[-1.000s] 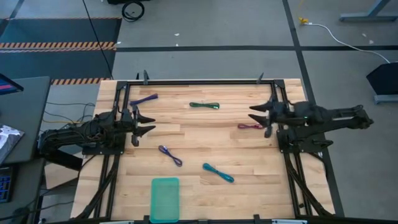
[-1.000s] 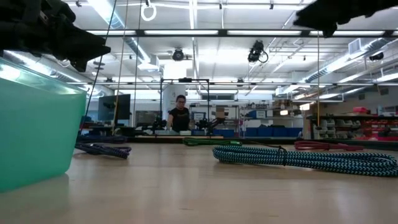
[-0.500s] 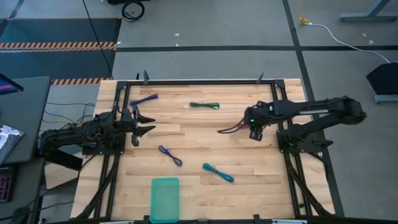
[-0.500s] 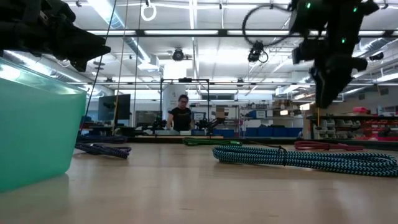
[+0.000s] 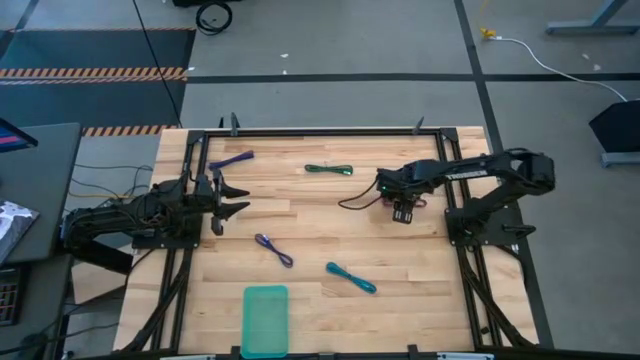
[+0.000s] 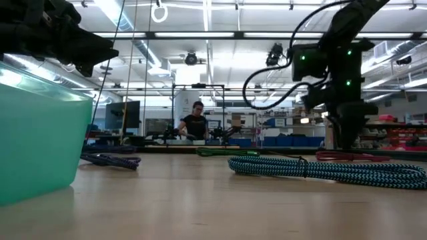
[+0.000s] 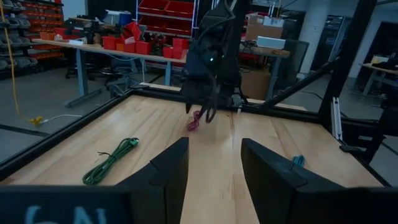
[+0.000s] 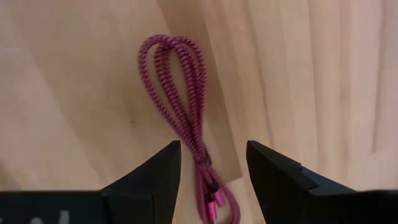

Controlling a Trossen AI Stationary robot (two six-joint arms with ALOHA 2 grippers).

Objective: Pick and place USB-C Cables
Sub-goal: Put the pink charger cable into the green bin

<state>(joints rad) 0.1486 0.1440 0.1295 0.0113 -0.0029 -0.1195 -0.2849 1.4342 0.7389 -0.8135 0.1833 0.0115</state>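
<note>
Right wrist view shows the right pincer with its fingers spread, poised over the maroon cable, whose plug end lies between the fingertips. By that, the step in hand looks like the approach for a pick; next the pincer needs to drop and close across the strands. The cable is a thin braided loop, folded double, lying flat on the tabletop toward its right edge. Left pincer waits spread near the left edge.
</note>
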